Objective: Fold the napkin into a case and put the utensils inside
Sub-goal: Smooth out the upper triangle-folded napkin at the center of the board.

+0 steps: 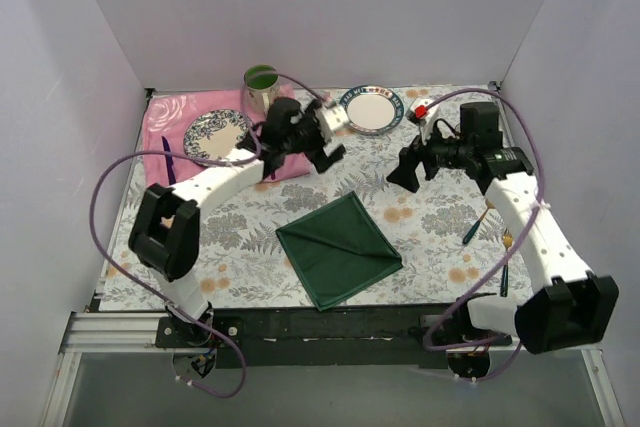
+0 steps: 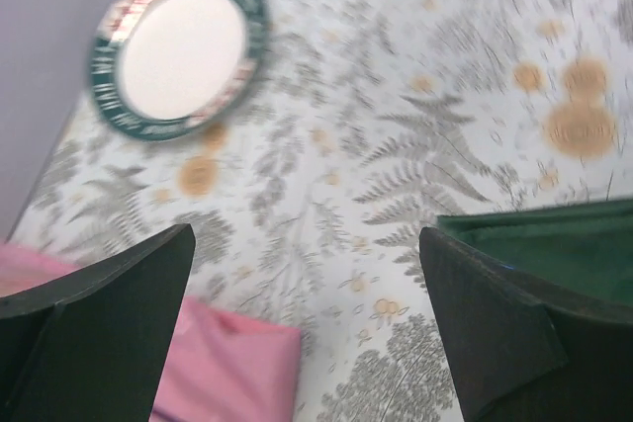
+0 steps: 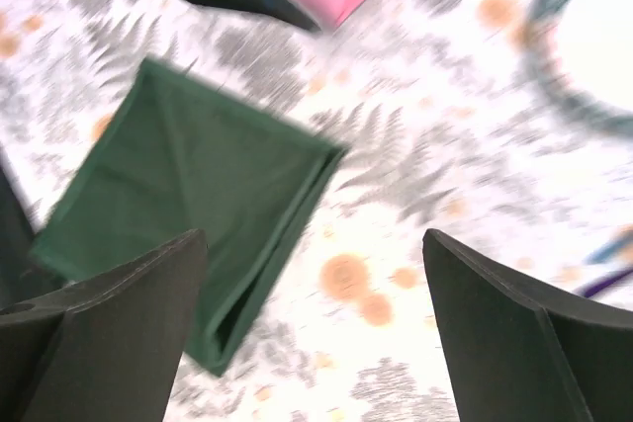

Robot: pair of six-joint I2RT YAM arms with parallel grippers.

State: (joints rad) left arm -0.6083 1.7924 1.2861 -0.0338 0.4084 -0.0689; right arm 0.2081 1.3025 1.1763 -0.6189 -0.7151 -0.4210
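Note:
The dark green napkin (image 1: pixel 338 249) lies folded into a square, flat on the patterned tablecloth at centre front. It also shows in the right wrist view (image 3: pixel 188 205) and at the right edge of the left wrist view (image 2: pixel 564 239). Green-handled utensils (image 1: pixel 474 228) lie at the right, one more (image 1: pixel 505 265) nearer the front. My left gripper (image 1: pixel 322 155) is open and empty, above the cloth behind the napkin. My right gripper (image 1: pixel 408 173) is open and empty, behind and right of the napkin.
A pink cloth (image 1: pixel 170 117) at the back left holds a patterned plate (image 1: pixel 215 134) and a purple utensil (image 1: pixel 168 157). A cup with green inside (image 1: pixel 261 85) and a white plate with a green rim (image 1: pixel 372 109) stand at the back. White walls enclose the table.

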